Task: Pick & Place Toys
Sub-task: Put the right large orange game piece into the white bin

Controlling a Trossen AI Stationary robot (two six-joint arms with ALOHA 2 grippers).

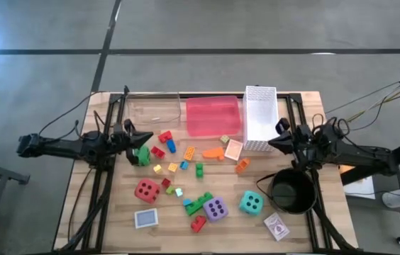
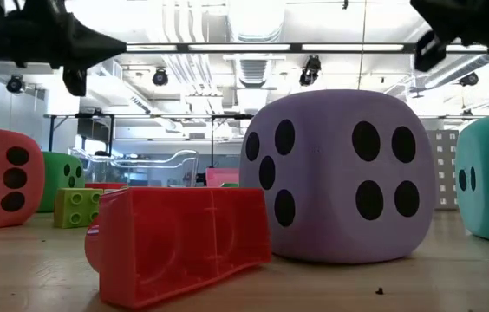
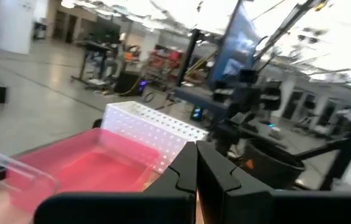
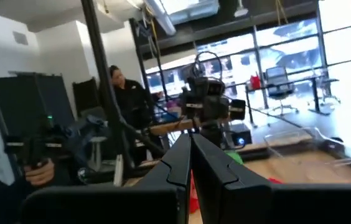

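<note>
While both arms hang raised with jaws pressed together and empty, the left gripper [image 1: 145, 136] near the green die [image 1: 142, 156] and the right gripper [image 1: 274, 144] beside the white basket [image 1: 260, 117], no pick has begun; next, one must open and descend onto a toy scattered across the tabletop [image 1: 115, 212].

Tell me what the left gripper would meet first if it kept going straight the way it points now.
Probably nothing on the table: the shut left gripper points level across it, above the toys, toward the right gripper. The white mesh basket lies just off that line; height is unclear.
</note>
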